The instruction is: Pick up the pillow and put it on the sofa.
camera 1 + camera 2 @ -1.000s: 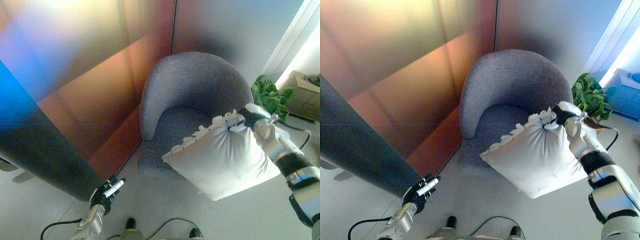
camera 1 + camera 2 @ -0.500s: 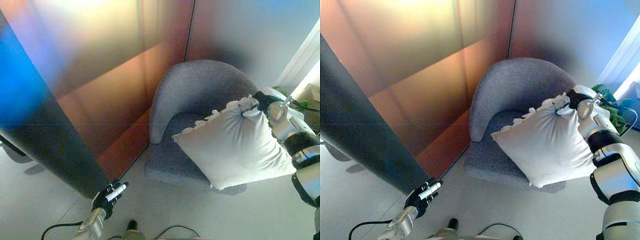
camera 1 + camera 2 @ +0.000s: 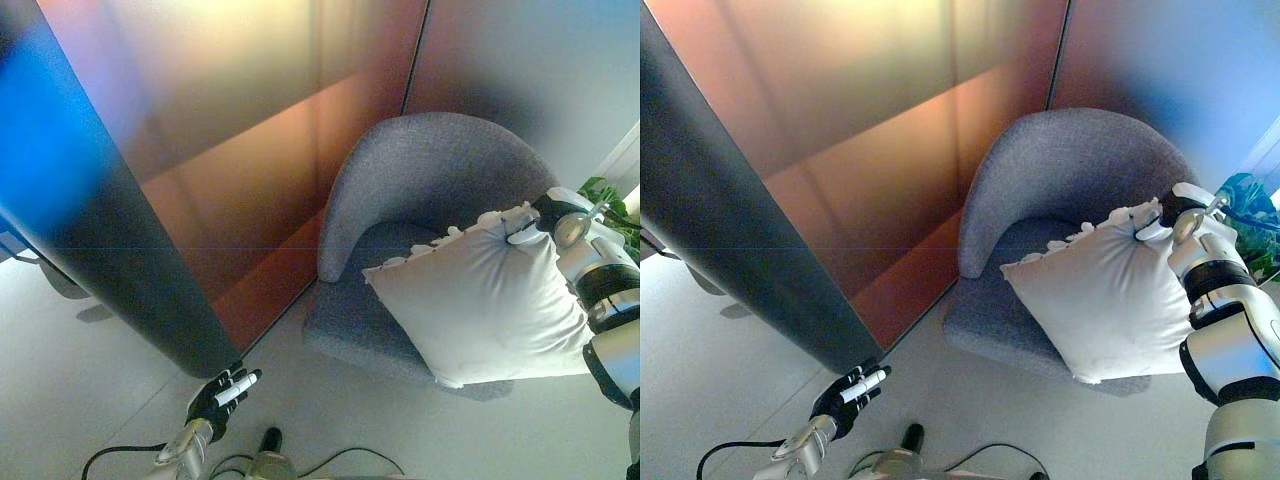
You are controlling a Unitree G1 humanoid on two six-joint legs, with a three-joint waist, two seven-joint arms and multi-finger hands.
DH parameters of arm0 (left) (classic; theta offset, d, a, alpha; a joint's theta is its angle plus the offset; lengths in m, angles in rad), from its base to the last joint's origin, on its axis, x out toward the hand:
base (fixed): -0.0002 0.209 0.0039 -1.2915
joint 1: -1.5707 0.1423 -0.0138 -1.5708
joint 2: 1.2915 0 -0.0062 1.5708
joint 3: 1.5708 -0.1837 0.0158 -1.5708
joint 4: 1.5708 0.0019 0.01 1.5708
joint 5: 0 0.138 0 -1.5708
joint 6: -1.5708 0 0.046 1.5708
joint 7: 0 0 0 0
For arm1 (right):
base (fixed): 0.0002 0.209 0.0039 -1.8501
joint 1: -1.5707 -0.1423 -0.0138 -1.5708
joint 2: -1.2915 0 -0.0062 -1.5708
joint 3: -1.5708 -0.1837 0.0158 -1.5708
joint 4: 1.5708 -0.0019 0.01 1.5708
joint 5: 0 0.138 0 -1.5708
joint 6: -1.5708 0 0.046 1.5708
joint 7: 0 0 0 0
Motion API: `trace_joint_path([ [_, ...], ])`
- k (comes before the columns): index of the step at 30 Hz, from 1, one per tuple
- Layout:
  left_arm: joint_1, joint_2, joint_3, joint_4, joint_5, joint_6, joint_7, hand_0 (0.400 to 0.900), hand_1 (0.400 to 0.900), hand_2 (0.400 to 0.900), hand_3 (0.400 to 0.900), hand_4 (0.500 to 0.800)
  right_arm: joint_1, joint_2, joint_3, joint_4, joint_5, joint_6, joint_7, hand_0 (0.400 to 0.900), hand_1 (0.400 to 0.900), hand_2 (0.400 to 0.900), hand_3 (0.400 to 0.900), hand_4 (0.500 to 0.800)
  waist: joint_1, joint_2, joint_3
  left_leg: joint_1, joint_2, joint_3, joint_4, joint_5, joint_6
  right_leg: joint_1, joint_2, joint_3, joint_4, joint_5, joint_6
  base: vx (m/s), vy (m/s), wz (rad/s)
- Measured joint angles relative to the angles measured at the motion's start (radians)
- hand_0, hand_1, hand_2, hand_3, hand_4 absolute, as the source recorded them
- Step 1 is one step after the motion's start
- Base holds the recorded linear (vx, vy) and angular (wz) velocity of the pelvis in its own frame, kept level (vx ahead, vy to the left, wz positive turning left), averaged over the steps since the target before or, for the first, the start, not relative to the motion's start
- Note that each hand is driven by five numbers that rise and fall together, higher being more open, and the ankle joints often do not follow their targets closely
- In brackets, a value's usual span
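One sofa (image 3: 430,190), grey and round-backed, taken as the landmark. Behind and to its left, reddish-brown wall panels (image 3: 250,150); further left again, a dark slanting panel (image 3: 110,260) running down toward the floor (image 3: 80,380). Just right of the sofa's back, a green plant (image 3: 608,195), half hidden behind the right arm. Nothing lying between pillow and seat.

White pillow (image 3: 480,300) with a frilled top edge, hanging tilted in front of the sofa. Upper corner level with the right end of the backrest. Lower corner over the seat's front right edge, with that edge showing beneath it. Hard to tell whether the lower edge touches the seat cushion or hangs just clear of it. Covers most of the seat's right half from view.

Right hand (image 3: 1175,205) up at the pillow's top right corner, close to the sofa's right side, fingers clamped on the bunched cloth there. Forearm running down and to the right from it.

Left hand (image 3: 222,390) low over the floor, well left of the sofa and in front of the dark panel's foot. Fingers open, holding nothing, white tips showing.
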Motion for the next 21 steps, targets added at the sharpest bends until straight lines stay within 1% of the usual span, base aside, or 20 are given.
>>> trace_joint_path([
  [2,0.0,0.001,-0.003,-0.002,-0.001,-0.003,-0.004,0.9,0.9,0.9,0.9,0.8,-0.005,0.011,-0.001,0.023,-0.001,0.021,-0.018,0.9,0.9,0.9,0.9,0.8,0.0,0.0,0.0,-0.004,0.0,-0.004,0.0,0.0,0.0,-0.002,0.001,-0.004,-0.001,0.0,0.0,-0.19,0.002,0.03],
  [4,-0.003,0.015,-0.036,-0.003,-0.009,-0.008,-0.006,0.9,0.9,0.9,0.9,0.8,-0.015,0.02,-0.001,0.049,-0.002,0.042,-0.065,0.9,0.9,0.9,0.9,0.8,-0.001,0.002,0.0,-0.026,0.002,-0.006,0.0,-0.001,0.001,-0.023,0.001,-0.006,-0.002,0.0,-0.002,-0.17,-0.015,0.0],
  [7,-0.004,0.018,-0.039,-0.003,-0.018,-0.008,-0.011,0.9,0.9,0.9,0.9,0.8,-0.033,0.02,-0.001,0.059,-0.002,0.067,-0.096,0.9,0.9,0.9,0.9,0.8,-0.002,0.004,0.001,-0.055,0.001,-0.008,0.0,0.005,0.002,-0.051,0.001,-0.005,-0.002,0.007,-0.007,-0.04,-0.006,-0.01],
  [15,-0.001,0.022,-0.039,-0.039,-0.018,-0.008,-0.01,0.9,0.9,0.9,0.9,0.8,-0.042,0.02,-0.009,0.06,-0.007,0.072,-0.156,0.9,0.9,0.9,0.9,0.8,-0.003,0.006,0.002,-0.048,0.001,-0.007,0.0,0.008,-0.001,-0.04,0.001,-0.011,-0.003,0.008,-0.003,0.07,0.005,0.04],
  [21,0.003,0.026,-0.039,-0.042,-0.017,-0.007,-0.011,0.9,0.9,0.9,0.9,0.8,-0.042,0.02,-0.011,0.062,-0.019,0.071,-0.158,0.9,0.9,0.9,0.9,0.8,-0.005,0.011,0.011,-0.016,0.002,-0.007,-0.001,0.005,0.001,-0.005,0.001,-0.015,-0.003,-0.002,-0.005,0.09,0.003,0.02],
])
